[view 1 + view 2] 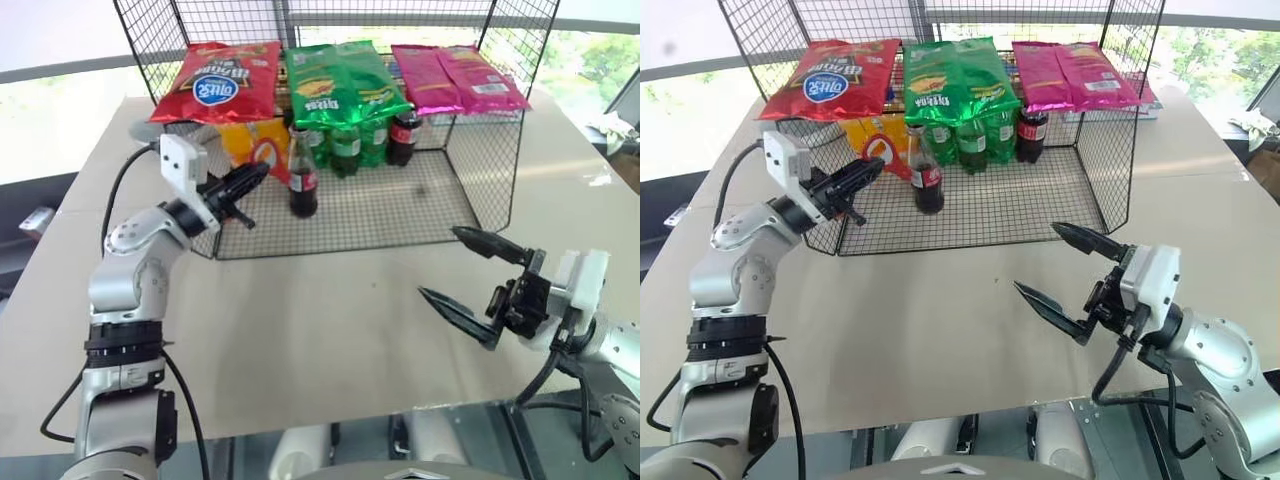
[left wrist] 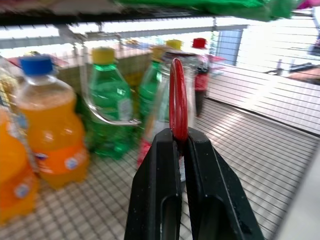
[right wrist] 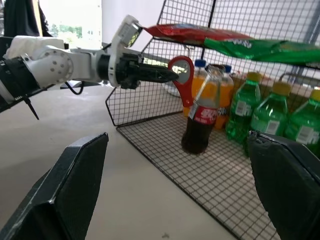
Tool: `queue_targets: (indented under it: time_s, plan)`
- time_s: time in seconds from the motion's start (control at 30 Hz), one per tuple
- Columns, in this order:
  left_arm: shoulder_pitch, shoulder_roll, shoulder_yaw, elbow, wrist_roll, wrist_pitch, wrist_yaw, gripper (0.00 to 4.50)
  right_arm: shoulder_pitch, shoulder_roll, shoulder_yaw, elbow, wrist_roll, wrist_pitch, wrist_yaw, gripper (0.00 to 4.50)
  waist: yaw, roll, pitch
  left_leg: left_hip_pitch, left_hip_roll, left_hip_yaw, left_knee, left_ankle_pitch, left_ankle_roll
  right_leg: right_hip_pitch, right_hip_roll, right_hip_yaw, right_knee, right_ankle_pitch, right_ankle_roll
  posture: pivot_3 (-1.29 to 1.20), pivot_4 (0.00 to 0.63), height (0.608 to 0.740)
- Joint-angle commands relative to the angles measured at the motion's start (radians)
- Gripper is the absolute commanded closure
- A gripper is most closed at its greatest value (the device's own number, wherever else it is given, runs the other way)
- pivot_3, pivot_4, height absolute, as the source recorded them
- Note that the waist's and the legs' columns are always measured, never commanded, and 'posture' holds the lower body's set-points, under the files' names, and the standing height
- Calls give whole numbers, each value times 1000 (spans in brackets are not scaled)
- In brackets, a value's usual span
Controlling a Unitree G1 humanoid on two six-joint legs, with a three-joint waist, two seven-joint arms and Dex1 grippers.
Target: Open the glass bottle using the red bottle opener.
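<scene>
left claw [image 1: 262, 170] clamped on red bottle opener [image 3: 183, 80] beside glass bottle [image 1: 302, 176] neck | bottle upright on wire rack [image 1: 400, 215] floor, green soda bottles [image 1: 345, 148] behind, chip bags [image 1: 345, 85] overhead | right claw [image 1: 455, 268] spread wide, empty, over desk [image 1: 320, 340]

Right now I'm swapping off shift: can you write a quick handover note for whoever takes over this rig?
Left gripper: shut on the red bottle opener, held up beside the glass bottle's neck.
Right gripper: open, empty, hovering over the table in front of the wire rack.
Glass bottle: upright on the rack's floor, near its front edge, cap on.
Done: opener picked up.
Left: hook the opener on the cap, steady the bottle, pry it off.
</scene>
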Motion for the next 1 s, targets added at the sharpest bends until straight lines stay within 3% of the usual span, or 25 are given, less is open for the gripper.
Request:
queue_targets:
  time_s: [0.03, 0.3, 0.43, 0.63, 0.83, 1.0]
  plan:
    - [0, 29, 38, -47, -37, 17, -23, 4313, -15, -5, 1, -18, 8, 13, -12, 0, 0, 0, 0, 0, 0, 0, 0, 0, 0, 0, 0, 0, 0, 0, 0, 0, 150, 740]
    - [54, 68, 107, -108, -111, 96, -27, 4313, -73, -20, 27, -9, 34, 100, -30, 0, 0, 0, 0, 0, 0, 0, 0, 0, 0, -1, -2, 0, 0, 0, 0, 0, 150, 740]
    - [153, 86, 227, -235, -438, 387, -16, 4313, -147, -73, 76, -5, 134, 255, -24, 0, -7, -1, 1, 0, 0, 1, 0, 0, 0, -1, -3, 2, 0, 0, 0, 0, 150, 740]
    - [305, 36, 294, -375, -863, 609, 138, 4313, -319, -3, 122, 119, 376, 441, -60, 0, -1, -1, 1, 0, 2, 0, 0, -2, 4, -1, -3, 1, 0, 0, 0, 0, 150, 740]
    - [403, -52, 219, -521, -1083, 583, 305, 4313, -466, 77, 142, 242, 651, 617, -136, 0, 1, -1, 1, 0, 2, 0, 0, -2, 4, -1, -4, 1, 0, 0, -1, 0, 150, 740]
    - [433, -76, 156, -585, -1145, 543, 376, 4313, -545, 110, 147, 315, 774, 693, -179, 0, 0, -1, 1, 0, 2, 1, 0, -2, 4, -1, -4, 2, 0, 0, -1, 0, 150, 740]
